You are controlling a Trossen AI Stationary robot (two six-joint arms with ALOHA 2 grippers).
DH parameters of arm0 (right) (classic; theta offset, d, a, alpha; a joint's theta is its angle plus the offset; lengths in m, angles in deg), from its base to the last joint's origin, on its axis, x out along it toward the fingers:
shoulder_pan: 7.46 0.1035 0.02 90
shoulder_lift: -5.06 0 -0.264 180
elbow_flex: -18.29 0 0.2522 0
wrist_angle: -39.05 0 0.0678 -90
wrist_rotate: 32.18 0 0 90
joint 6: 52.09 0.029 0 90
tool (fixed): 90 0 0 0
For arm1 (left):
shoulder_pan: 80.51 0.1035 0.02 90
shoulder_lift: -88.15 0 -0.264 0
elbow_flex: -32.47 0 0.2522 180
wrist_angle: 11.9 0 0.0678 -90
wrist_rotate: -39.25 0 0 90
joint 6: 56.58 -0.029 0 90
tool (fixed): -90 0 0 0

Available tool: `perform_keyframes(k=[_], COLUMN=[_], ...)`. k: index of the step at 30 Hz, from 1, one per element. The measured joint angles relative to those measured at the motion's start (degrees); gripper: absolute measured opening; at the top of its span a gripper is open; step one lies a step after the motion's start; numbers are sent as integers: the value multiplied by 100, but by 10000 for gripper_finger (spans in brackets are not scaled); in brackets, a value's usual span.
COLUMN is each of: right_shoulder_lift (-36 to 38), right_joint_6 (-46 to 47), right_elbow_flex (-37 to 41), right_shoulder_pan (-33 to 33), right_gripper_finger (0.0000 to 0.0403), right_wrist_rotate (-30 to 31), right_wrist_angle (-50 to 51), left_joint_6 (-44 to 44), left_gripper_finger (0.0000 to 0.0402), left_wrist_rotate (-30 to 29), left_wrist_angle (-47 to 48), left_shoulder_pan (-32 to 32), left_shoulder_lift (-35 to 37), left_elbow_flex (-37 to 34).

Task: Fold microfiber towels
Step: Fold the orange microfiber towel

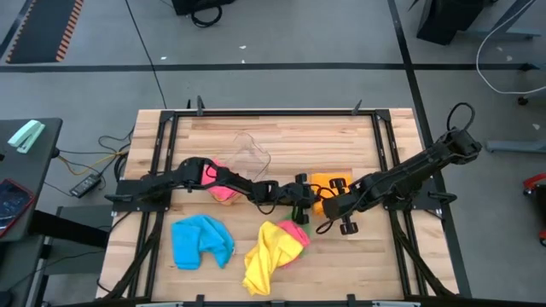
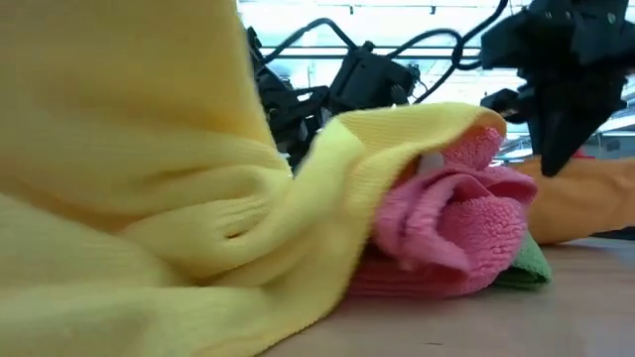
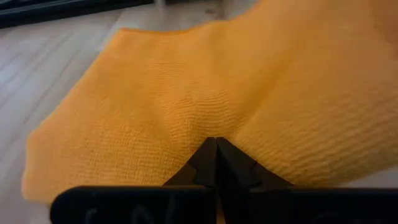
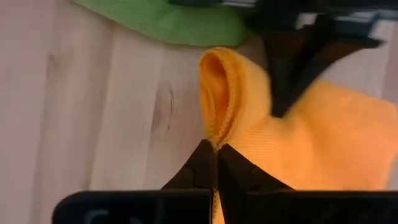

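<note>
The orange towel (image 1: 331,181) lies right of the table's middle, and both grippers are shut on it. My left gripper (image 1: 304,194) reaches in from the table's left. My right gripper (image 1: 326,205) comes down from the right. A green towel (image 1: 299,213), a pink towel (image 1: 295,232) and a yellow towel (image 1: 266,258) lie heaped just near of them, and the heap fills the low view. A blue towel (image 1: 201,241) lies crumpled at the near left. Another pink towel (image 1: 222,186) lies under my left arm. My left gripper pinches the orange towel between its two fingertips, where the cloth puckers (image 3: 214,127). It comes slanting down from the table's left. The cloth ahead of it spreads over the table. My right gripper pinches a raised fold of the orange towel (image 4: 214,134) between its fingertips, pointing steeply down. The fold stands up in a loop (image 4: 219,74) beyond the fingers. The rest of the towel lies on the table.
A clear plastic tub (image 1: 252,153) stands at the far middle, behind my left arm. A black frame (image 1: 273,112) runs around the wooden tabletop. Bare wood shows at the far right (image 1: 341,141) and the near right (image 1: 367,264).
</note>
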Motion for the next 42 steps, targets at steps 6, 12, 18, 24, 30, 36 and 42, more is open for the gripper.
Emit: perform_keyframes(k=[6, 12, 18, 24, 30, 36, 42], right_shoulder_lift=[-19, -87, -87, -87, -87, -87, -90], right_joint_6=[-213, -818, -1432, -1569, -1588, -1590, -1563], right_elbow_flex=[17, 337, 517, 986, 1080, 1042, 1045], right_shoulder_pan=[-411, -1157, -1857, -2080, -2080, -2080, -2078], right_gripper_finger=[10, 10, 10, 10, 10, 10, 10], right_wrist_rotate=[-162, -276, -319, -463, -465, -533, -539], right_wrist_angle=[62, -227, -630, -1203, -1341, -1307, -1304], left_joint_6=[-348, -347, -367, -635, -780, -1015, -1163], left_gripper_finger=[17, 9, 26, 15, 10, 31, 19], left_wrist_rotate=[-102, -85, -83, -160, -383, -949, -1593], left_wrist_angle=[37, 215, 289, 681, 1217, 1677, 1999], left_shoulder_pan=[-209, -144, -102, -109, -119, -219, -277], left_shoulder_lift=[13, 15, 17, 171, 374, 612, 691], left_elbow_flex=[0, 7, 9, 0, -9, -32, -28])
